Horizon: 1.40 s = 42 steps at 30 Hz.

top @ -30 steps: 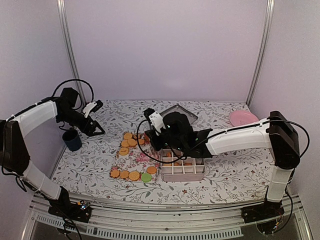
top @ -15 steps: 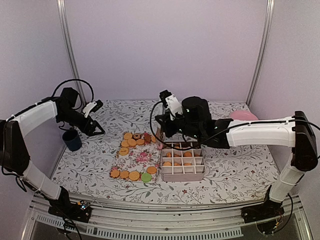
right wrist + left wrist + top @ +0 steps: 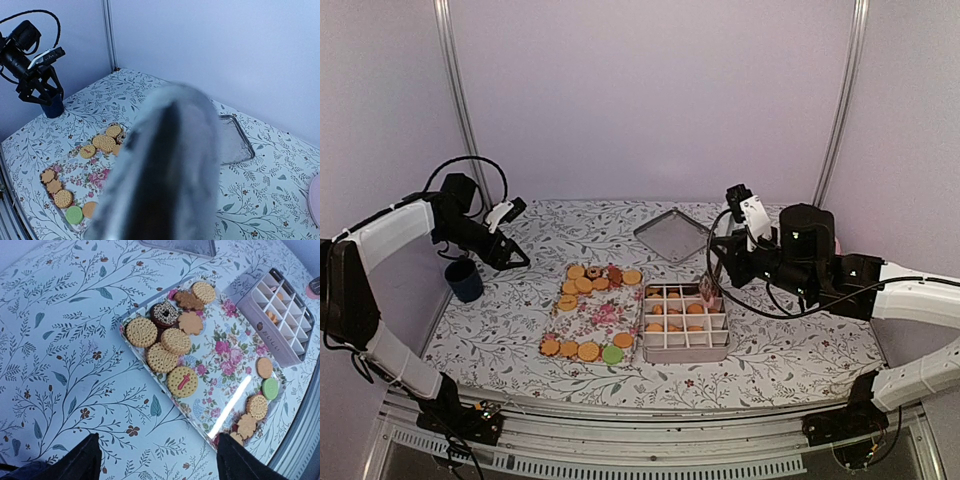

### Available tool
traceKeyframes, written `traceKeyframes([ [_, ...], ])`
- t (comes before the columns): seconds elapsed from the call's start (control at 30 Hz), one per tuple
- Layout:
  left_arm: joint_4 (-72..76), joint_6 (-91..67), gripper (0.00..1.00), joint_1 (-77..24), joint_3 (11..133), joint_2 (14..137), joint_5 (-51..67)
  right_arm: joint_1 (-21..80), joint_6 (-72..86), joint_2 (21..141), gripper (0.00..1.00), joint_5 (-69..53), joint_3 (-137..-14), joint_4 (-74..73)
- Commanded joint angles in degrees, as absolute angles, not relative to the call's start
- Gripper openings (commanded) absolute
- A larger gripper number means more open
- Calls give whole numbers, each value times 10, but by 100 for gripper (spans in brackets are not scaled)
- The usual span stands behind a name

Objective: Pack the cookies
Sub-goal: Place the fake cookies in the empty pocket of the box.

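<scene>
On the floral tray (image 3: 595,312) most cookies (image 3: 161,356) lie in two clusters, with some in the divided box (image 3: 686,352) beside it. I see my left gripper (image 3: 157,452) spread wide and empty. The right gripper (image 3: 713,283) hangs by the box's far right corner, and I cannot tell its grip through the blur

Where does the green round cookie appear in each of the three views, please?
Top external: green round cookie at the floral rectangular tray's near right corner.
Left wrist: the cookie at mid-right.
Right wrist: the cookie at bottom left.
Shared landmark: the floral tray.
</scene>
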State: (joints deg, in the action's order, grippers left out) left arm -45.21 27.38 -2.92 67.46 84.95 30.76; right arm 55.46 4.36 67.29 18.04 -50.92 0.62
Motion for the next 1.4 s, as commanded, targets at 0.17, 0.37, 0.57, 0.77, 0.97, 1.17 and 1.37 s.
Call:
traceKeyframes([
  [0.17, -457, 269, 80, -28, 689, 859, 325, 554, 70, 611, 0, 204, -452, -54],
  [0.37, -458, 271, 80, -28, 687, 858, 316, 554, 58, 636, 0, 195, -453, -39],
  [0.57, -459, 273, 80, -28, 686, 857, 315, 553, 38, 654, 0, 185, -448, -15],
  [0.77, -457, 272, 80, -28, 686, 860, 315, 553, 22, 663, 0, 185, -442, -3],
  [0.97, -457, 271, 80, -27, 686, 859, 314, 553, 8, 668, 1, 175, -438, 4],
  [1.17, -457, 272, 81, -28, 685, 854, 312, 553, 11, 656, 27, 166, -439, -2],
  [1.37, -458, 272, 81, -27, 686, 853, 313, 552, 8, 648, 34, 170, -461, -5],
])
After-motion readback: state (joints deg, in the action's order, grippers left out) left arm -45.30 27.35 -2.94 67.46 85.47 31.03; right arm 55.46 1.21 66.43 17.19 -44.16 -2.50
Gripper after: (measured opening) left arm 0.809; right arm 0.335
